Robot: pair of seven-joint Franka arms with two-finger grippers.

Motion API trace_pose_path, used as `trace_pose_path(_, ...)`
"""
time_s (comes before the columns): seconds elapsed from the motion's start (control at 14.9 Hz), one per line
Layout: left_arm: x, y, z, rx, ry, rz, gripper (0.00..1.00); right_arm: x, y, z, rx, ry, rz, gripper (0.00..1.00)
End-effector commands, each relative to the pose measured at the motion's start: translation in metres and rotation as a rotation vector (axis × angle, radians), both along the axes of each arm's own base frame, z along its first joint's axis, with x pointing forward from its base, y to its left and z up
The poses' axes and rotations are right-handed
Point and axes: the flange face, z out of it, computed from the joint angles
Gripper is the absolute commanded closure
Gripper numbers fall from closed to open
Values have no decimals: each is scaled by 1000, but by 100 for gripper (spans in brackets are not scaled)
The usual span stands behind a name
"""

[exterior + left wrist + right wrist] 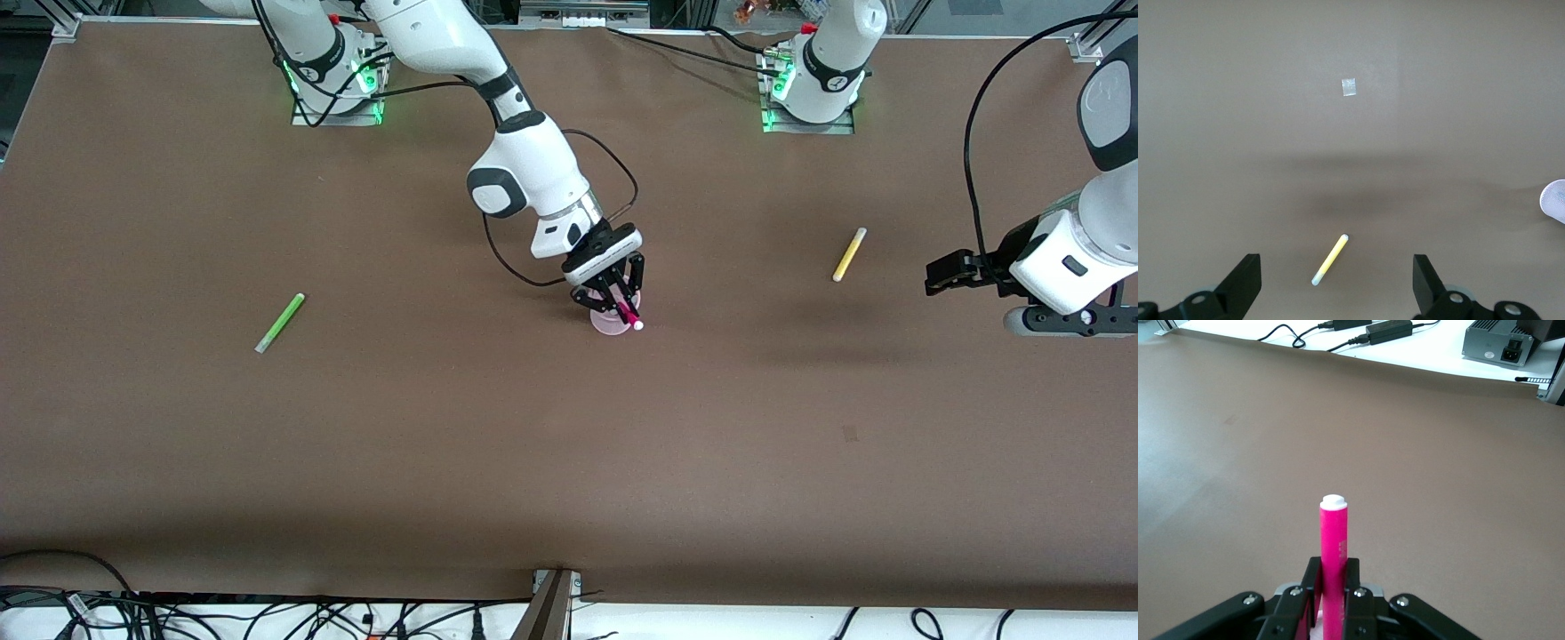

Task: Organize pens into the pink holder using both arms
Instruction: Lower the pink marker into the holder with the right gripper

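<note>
The pink holder (607,324) stands mid-table. My right gripper (622,300) hangs just above it, shut on a magenta pen (630,315) that slants down with its white cap (1334,501) pointing away from the wrist. The right wrist view shows both fingers (1311,583) pressed against the pen's barrel (1333,547). A yellow pen (849,254) lies flat toward the left arm's end of the table. My left gripper (941,276) hovers open beside and above it. In the left wrist view the yellow pen (1330,259) lies between the wide-apart fingertips (1245,280). A green pen (280,322) lies toward the right arm's end.
A small square tape mark (1349,87) sits on the brown table cover, nearer the front camera than the yellow pen. Cables and power boxes (1495,340) lie past the table's edge (1405,380). A pale round shape (1555,200) shows at the edge of the left wrist view.
</note>
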Motion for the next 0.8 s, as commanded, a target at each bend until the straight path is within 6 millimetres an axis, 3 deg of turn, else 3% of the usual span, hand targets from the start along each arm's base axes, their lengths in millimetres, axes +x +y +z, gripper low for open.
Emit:
trace_pose_path(0.0, 1, 3, 3, 3, -9, -18, 0, -5, -3, -7, 11, -3, 4, 100)
trace_pose_path(0.2, 1, 2, 4, 3, -10, -17, 0, -9, -6, -9, 20, -1, 9, 97)
trace_pose_path(0.27, 1, 2, 5, 3, -12, -17, 0, -9, -5, -7, 25, -2, 11, 83)
trace_pose_path(0.4, 1, 2, 5, 3, -12, -15, 0, -9, -5, -4, 32, -3, 6, 43)
trace_pose_path(0.47, 1, 2, 4, 3, -10, -15, 0, -8, -5, -1, 38, -4, 4, 0)
trace_pose_path(0.74, 1, 2, 4, 1, -10, -16, 0, -8, -3, 25, 72, -18, 1, 0)
